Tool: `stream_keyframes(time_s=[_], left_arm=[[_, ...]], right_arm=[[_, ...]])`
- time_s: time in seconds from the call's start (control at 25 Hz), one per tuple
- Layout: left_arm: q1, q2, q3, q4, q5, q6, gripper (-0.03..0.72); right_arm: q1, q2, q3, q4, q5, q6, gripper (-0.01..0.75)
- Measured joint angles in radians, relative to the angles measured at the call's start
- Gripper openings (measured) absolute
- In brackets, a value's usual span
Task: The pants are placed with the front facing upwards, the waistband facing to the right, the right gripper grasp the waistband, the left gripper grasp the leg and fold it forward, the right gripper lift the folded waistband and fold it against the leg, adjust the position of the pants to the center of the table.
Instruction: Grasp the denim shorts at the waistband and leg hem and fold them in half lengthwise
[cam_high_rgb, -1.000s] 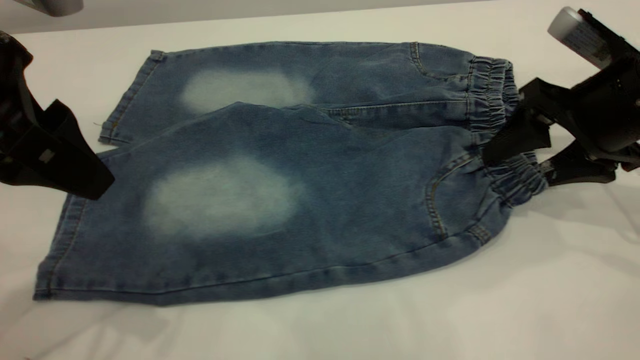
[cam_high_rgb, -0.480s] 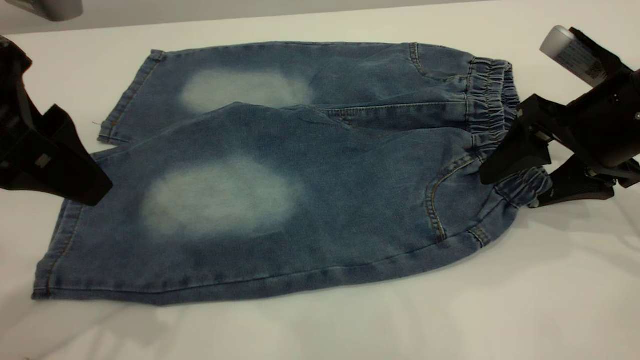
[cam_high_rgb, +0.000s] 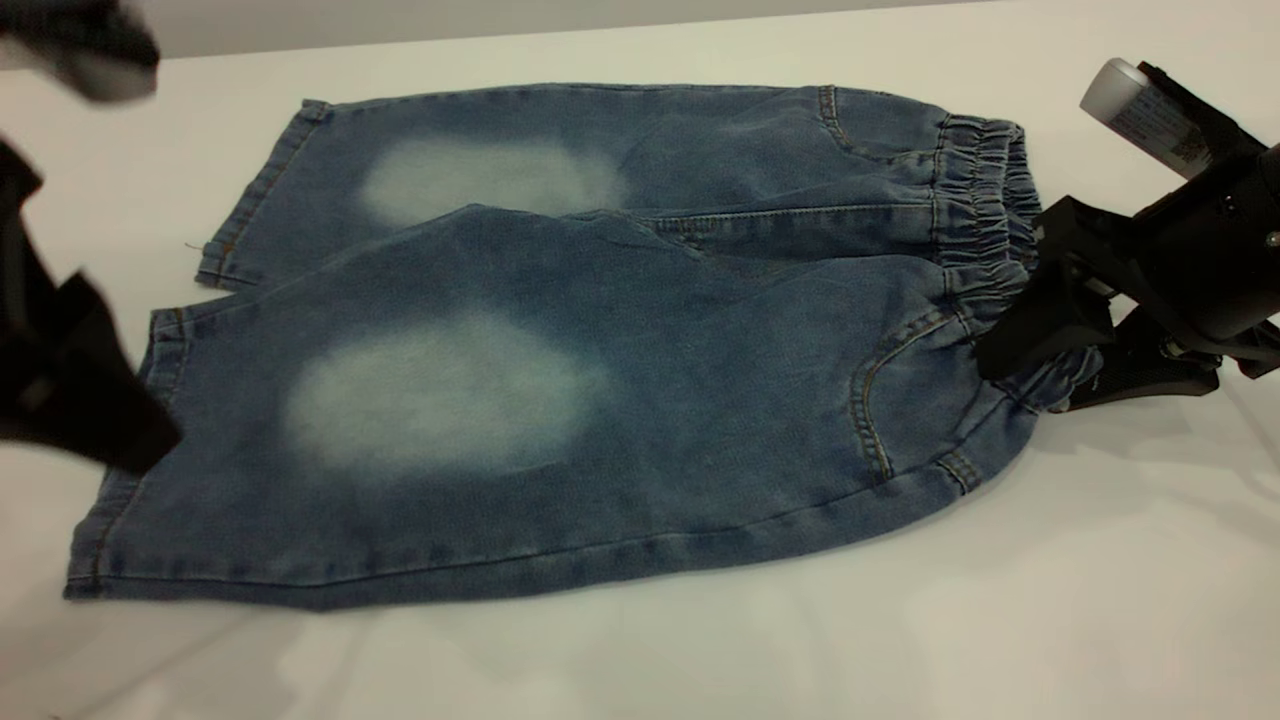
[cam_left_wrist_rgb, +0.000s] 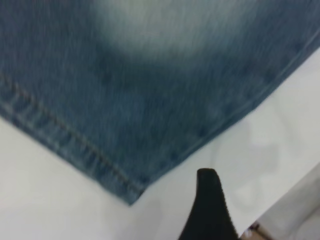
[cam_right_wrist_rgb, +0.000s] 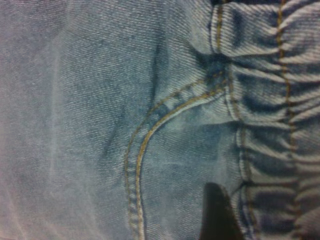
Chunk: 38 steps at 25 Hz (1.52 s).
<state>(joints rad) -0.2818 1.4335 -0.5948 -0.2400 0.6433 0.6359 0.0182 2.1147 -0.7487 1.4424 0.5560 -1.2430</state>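
pants (cam_high_rgb: 560, 340): blue denim, 2 pale oval patches, tan stitching, being laid flat on the table (cam_high_rgb: 700, 660), gathered waistband at the right | right gripper (cam_high_rgb: 1050, 345): being clamped on the waistband's near end | left gripper (cam_high_rgb: 80, 400): being held over the near leg's hem, grip state cannot be told

Flat denim pants (cam_high_rgb: 560, 360), waistband rightward

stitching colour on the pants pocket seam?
Tan, a double row on the pants pocket seam against blue denim; right wrist view shows it best.
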Motion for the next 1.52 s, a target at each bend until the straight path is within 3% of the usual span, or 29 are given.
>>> stream_keyframes(time_s=[0.16, 0.32, 0.6, 0.92, 1.52], left_arm=[[0.0, 0.0, 0.062, 0.123, -0.015, -0.066, 0.467], [0.0, 0.013, 0.107, 0.233, -0.116, -0.072, 0.467], [0.0, 0.076, 0.113, 0.397, -0.145, -0.072, 0.467], [0.0, 0.239, 0.113, 0.428, -0.323, -0.07, 0.467], [0.0, 0.371, 0.111, 0.51, -0.358, -0.069, 0.467]], right_arm=[[0.0, 0.0, 0.0, -0.001, -0.003, -0.004, 0.338], [0.0, 0.001, -0.001, -0.001, -0.002, -0.004, 0.337], [0.0, 0.001, -0.009, 0.024, 0.011, -0.019, 0.337], [0.0, 0.002, -0.009, 0.049, 0.02, -0.028, 0.337], [0.0, 0.002, -0.009, 0.048, 0.03, -0.027, 0.337]])
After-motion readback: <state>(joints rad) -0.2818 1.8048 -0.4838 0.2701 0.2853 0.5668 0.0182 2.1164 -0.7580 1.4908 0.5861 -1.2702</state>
